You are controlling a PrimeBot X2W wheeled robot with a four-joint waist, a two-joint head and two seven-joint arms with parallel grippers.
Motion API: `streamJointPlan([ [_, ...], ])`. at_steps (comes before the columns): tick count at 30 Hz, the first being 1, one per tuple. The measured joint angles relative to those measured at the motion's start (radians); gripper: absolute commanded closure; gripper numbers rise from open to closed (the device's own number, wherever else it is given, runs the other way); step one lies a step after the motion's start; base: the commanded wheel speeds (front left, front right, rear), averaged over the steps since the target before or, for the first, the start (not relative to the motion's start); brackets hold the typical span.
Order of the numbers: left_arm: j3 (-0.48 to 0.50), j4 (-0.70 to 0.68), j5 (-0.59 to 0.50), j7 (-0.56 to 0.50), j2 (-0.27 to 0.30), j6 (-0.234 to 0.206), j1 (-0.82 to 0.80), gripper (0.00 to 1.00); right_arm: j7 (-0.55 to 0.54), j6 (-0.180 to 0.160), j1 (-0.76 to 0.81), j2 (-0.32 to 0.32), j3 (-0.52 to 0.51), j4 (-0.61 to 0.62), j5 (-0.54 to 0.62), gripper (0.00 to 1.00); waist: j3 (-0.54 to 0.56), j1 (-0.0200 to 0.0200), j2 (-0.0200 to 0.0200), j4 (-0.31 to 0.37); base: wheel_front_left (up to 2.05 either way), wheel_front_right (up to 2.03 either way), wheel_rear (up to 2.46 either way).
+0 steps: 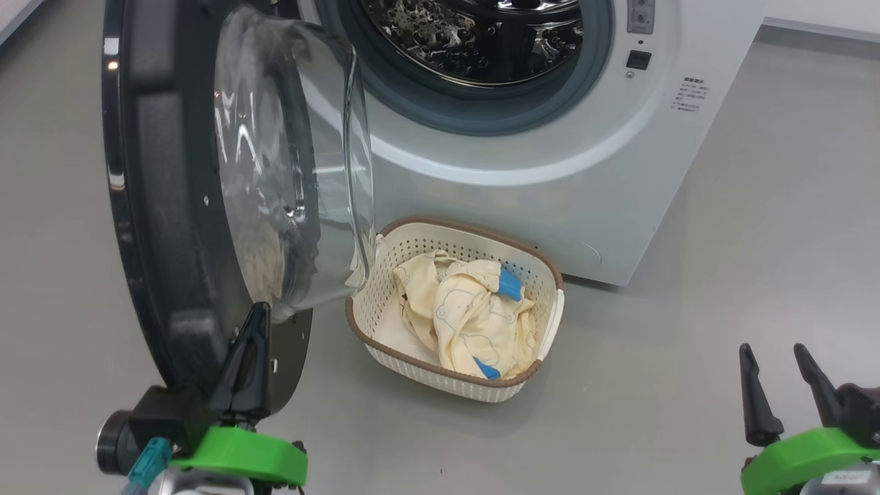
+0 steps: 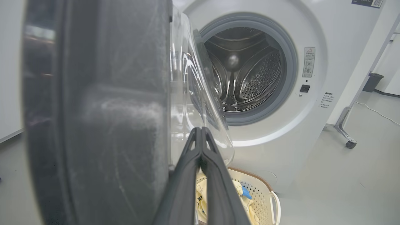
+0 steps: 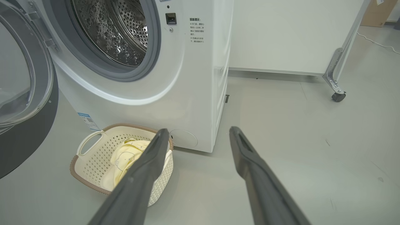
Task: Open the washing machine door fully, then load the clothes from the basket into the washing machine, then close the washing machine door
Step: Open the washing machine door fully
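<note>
The washing machine (image 1: 550,172) stands with its steel drum (image 1: 474,34) exposed. Its door (image 1: 158,206) is swung out to the left, black rim edge-on, and the glass bowl (image 1: 295,158) bulges toward the basket. My left gripper (image 1: 258,309) is shut with nothing in it, its tips close against the door's inner face just under the bowl; the left wrist view shows the same gripper (image 2: 200,129) beside the door (image 2: 93,125). The basket (image 1: 385,275) sits on the floor before the machine, holding pale yellow clothes (image 1: 467,309) with blue trim. My right gripper (image 1: 773,354) hangs open at lower right, apart from the basket (image 3: 90,156).
Grey floor lies open to the right of the machine. Behind and to the right stands a white panel on a metal leg with a caster (image 3: 337,95). A dark bin (image 2: 373,81) stands farther back, and a cable (image 2: 375,111) runs along the floor.
</note>
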State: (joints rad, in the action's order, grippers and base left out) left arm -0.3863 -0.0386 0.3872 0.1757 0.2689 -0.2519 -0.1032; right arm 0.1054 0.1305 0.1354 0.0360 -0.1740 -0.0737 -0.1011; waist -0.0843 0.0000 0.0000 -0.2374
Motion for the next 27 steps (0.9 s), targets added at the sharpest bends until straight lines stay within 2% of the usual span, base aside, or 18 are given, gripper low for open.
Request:
streamJointPlan([
  [15,0.09,0.011,0.016,0.002,0.043,0.0,0.023,1.0,-0.01,0.0,0.0,-0.001,-0.005,0.008,0.0,0.0,-0.002,0.0,0.0,-0.032,0.0,0.0,0.0],
  [27,0.16,0.145,0.055,0.0,0.102,0.0,0.007,1.0,-0.022,0.0,0.0,-0.001,-0.016,0.016,0.0,0.0,0.0,0.0,0.0,-0.015,0.0,0.0,0.0],
])
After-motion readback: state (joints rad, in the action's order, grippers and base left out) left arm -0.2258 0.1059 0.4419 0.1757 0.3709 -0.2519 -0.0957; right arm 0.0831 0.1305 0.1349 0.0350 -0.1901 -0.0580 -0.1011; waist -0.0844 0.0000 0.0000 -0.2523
